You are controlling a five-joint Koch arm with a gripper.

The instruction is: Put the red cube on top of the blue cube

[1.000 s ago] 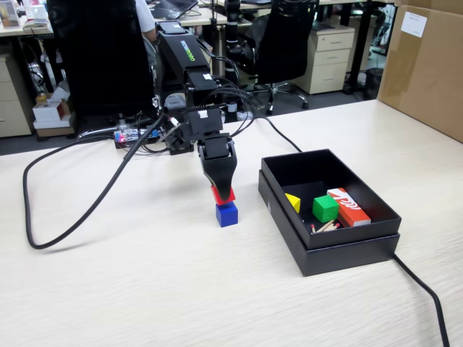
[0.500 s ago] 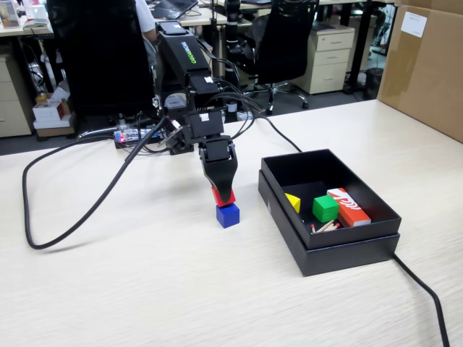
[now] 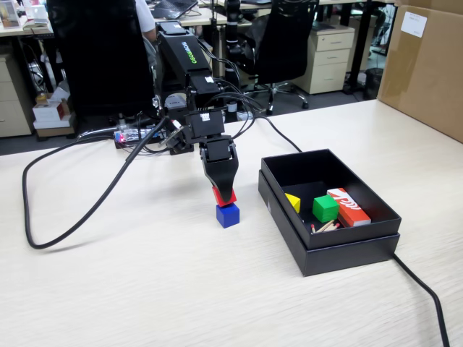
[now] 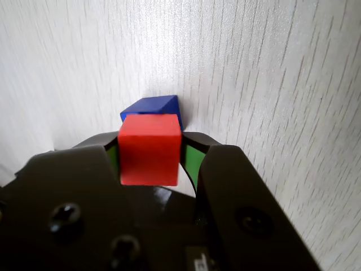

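Two cubes are stacked in line left of the black box point(image 3: 329, 249): the red cube point(image 3: 223, 196) is held clamped in the gripper point(image 3: 224, 196), directly above the blue cube point(image 3: 227, 215). Seen from the wrist, it is centred over the blue cube, so it could stay on after release. Bare table point(image 3: 145, 282) lies left and near; the box wall stands close on the right.

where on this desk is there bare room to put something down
Bare: the wide front strip of the table below the blue cube, between the looping cable and the black box. Crowded: behind the gripper, with the arm's base and wires. The box's floor is partly filled.
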